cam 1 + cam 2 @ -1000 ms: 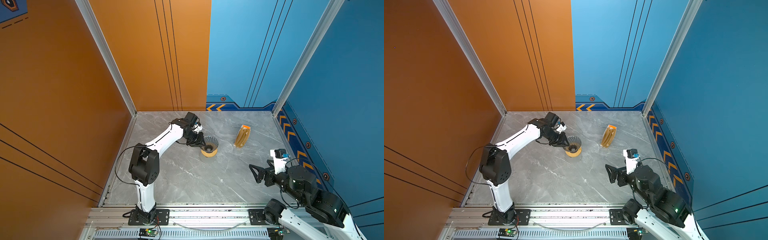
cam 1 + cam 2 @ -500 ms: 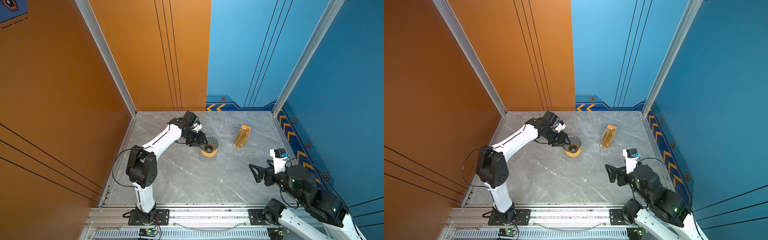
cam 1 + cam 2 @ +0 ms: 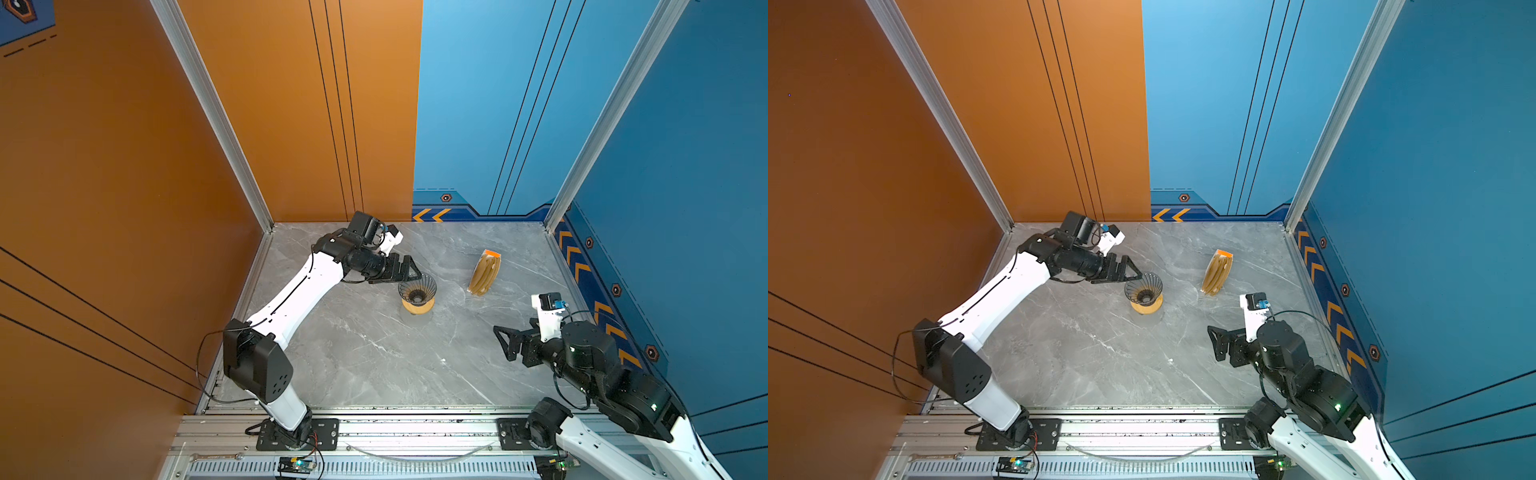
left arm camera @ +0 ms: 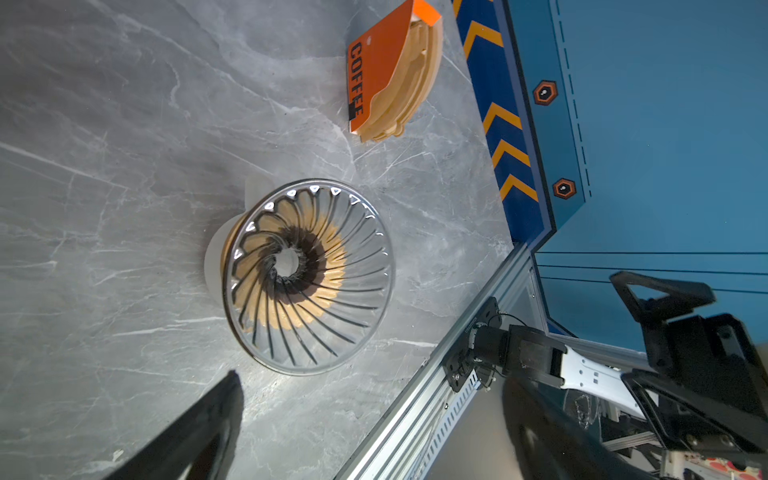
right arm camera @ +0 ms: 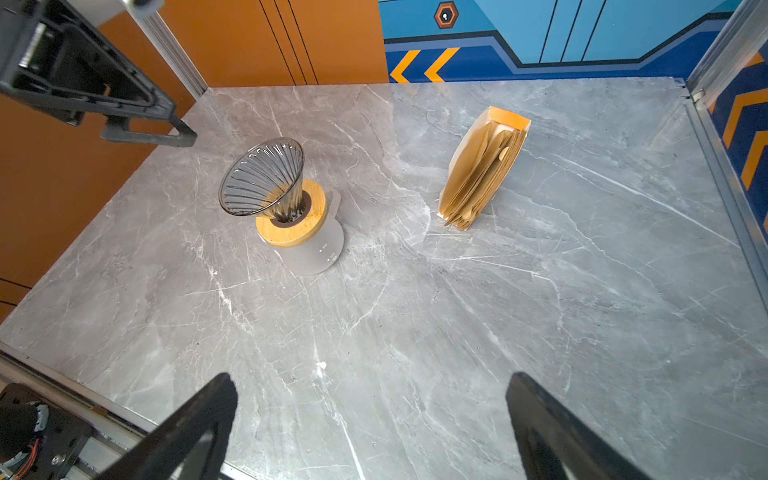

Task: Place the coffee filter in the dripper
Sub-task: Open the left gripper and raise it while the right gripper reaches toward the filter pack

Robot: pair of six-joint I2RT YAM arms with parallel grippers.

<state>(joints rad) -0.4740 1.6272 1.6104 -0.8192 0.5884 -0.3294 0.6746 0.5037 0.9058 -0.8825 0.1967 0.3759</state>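
- Two claws in view, both spread wide and empty: left claw at the back left, right claw at the front right.
- Left claw: is held high, jaws well apart. One fingertip sits just beside the rim of the dripper on its far-left side. The right wrist view shows a gap between tip and rim, so no contact there.
- Dripper: dark smoky ribbed cone, near the middle of the tabletop, slightly toward the back. Its stem sits in the dark hole of the wooden ring.
- Dripper is upright, not tilted: the mouth faces up and only looks slanted in the right wrist view.
- Left wrist view looks almost straight into the dripper mouth: ribs spiral down to the stem hole, and the wood shows through the wall.
- Wooden ring caps a translucent white jug standing on the tabletop.
- Filter pack: tan paper filters stacked and standing on edge, with an orange strip printed "COFFEE". It sits right of the dripper, well apart from it, toward the back right. Seen in both top views.
- Every tan filter I can make out sits in that pack; I cannot single one out.
- Right claw: hovers over bare tabletop, pointed toward the middle, well apart from dripper and pack.
- Small white speck lies on the tabletop ahead of the right claw.
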